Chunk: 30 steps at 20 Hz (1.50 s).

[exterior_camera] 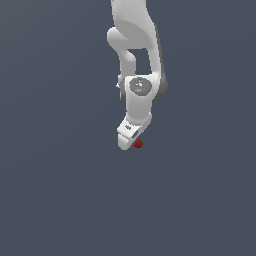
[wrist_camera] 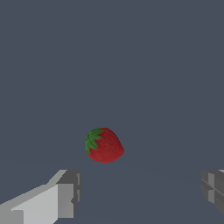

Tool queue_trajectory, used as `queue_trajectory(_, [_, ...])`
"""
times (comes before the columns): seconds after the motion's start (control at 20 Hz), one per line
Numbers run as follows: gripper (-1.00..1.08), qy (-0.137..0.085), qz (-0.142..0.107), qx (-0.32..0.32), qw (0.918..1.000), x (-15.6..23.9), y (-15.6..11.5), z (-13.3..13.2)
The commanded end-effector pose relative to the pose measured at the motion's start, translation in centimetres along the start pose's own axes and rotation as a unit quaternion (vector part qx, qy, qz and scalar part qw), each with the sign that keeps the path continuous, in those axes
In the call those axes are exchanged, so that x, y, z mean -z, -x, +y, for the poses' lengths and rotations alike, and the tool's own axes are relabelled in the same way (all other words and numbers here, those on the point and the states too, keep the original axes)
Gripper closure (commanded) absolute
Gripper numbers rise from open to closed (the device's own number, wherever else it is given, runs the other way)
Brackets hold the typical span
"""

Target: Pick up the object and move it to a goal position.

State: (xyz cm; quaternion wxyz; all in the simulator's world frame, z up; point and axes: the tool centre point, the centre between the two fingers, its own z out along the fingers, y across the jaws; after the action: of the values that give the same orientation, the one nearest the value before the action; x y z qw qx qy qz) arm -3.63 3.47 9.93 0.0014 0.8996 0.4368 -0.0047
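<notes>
The object is a small dark red strawberry (exterior_camera: 138,144) with a green tip, lying on the flat grey ground. In the exterior view the white arm reaches down from above, and its gripper (exterior_camera: 129,141) is right beside the strawberry, on the exterior view's left of it. In the wrist view the strawberry (wrist_camera: 104,145) lies beyond the gripper (wrist_camera: 140,190), nearer the left finger's line than the right one's. The fingers (wrist_camera: 65,199) stand wide apart and hold nothing. The strawberry touches neither finger.
Plain dark grey ground (exterior_camera: 60,200) stretches all around. No goal marker shows in either view.
</notes>
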Motion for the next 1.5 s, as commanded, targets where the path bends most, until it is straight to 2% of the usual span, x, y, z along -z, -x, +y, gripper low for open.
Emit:
queue_trajectory(0.0, [-0.92, 0.001, 0.000, 0.041, 0.9991, -0.5, -0.1, -0.5])
queue_trajectory(0.35, [-0.92, 0.001, 0.002, 0.146, 0.9893, -1.7, -0.2, -1.9])
queue_trajectory(0.7, [-0.92, 0.002, 0.004, 0.212, 0.9772, -2.4, -0.4, -2.8])
queue_trajectory(1.0, [-0.92, 0.002, 0.004, 0.237, 0.9716, -2.6, -0.4, -3.2])
queue_trajectory(1.45, [-0.92, 0.002, 0.004, 0.236, 0.9717, -3.8, -0.4, -3.2])
